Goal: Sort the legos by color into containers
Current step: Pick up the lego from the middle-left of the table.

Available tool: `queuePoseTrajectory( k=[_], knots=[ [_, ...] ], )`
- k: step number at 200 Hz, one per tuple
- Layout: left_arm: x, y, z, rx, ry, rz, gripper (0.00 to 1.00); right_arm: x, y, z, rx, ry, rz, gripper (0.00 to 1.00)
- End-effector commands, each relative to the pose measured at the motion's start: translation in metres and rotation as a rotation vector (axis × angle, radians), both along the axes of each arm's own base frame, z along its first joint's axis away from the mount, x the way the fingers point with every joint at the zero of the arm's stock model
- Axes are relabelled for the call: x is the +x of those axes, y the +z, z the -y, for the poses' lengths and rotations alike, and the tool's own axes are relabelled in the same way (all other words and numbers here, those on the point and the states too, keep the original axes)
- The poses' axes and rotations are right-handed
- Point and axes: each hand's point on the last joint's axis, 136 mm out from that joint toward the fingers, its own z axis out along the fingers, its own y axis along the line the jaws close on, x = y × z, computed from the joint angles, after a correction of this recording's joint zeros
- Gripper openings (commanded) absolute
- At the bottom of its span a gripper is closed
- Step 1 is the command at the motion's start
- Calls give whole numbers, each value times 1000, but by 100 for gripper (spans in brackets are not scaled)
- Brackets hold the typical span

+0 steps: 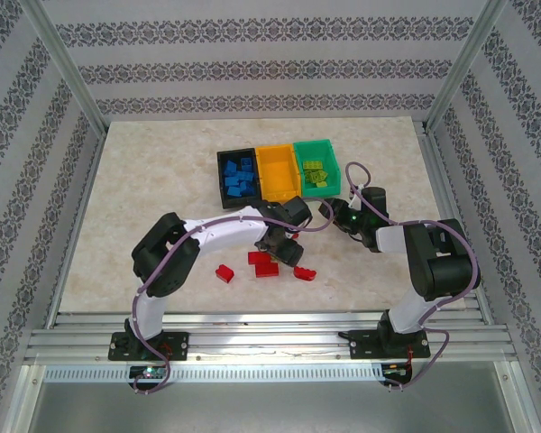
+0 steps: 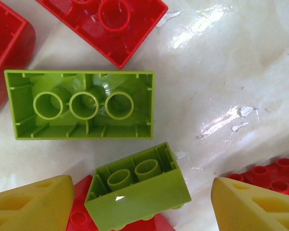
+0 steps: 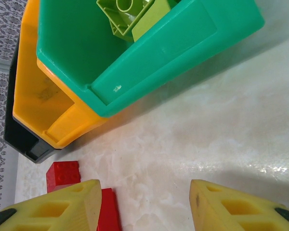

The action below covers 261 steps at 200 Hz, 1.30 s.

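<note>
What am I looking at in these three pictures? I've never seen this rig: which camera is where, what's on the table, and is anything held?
These are two robot arms bolted at the near edge of a table. The wide picture is from a camera above and behind them. The close-ups are from a camera on each wrist; the yellow wedges are that arm's fingers. At the back stand a black bin with blue bricks, an orange bin and a green bin with lime bricks. Nearer lie loose red bricks. The left gripper is open above two loose limes, the right gripper open near the green bin. Neither holds anything.
</note>
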Motion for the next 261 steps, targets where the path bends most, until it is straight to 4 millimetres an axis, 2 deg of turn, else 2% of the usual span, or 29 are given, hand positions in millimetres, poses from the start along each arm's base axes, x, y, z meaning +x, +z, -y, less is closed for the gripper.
queuePoseTrajectory(
  k=[1, 41, 91, 143, 173, 222, 261],
  knots=[
    [-12, -11, -6, 78, -1, -34, 73, 6, 10, -10, 23, 30, 35, 52],
    [-16, -15, -14, 147, -10, -25, 67, 6, 9, -10, 25, 32, 29, 52],
    [-15, -11, -6, 100, -3, -9, 56, 7, 9, -12, 29, 36, 29, 52],
    [-8, 6, 1, 53, 5, 37, 55, 6, 9, -12, 32, 37, 28, 52],
    [-2, 19, -4, 56, 13, 92, 55, 7, 10, -9, 32, 28, 29, 52],
    [21, 52, 9, -18, 32, 195, 55, 8, 11, -2, 35, 8, 33, 52],
    [59, 74, 29, -112, 64, 243, 55, 9, 11, 15, 65, -51, 35, 53]
  ],
)
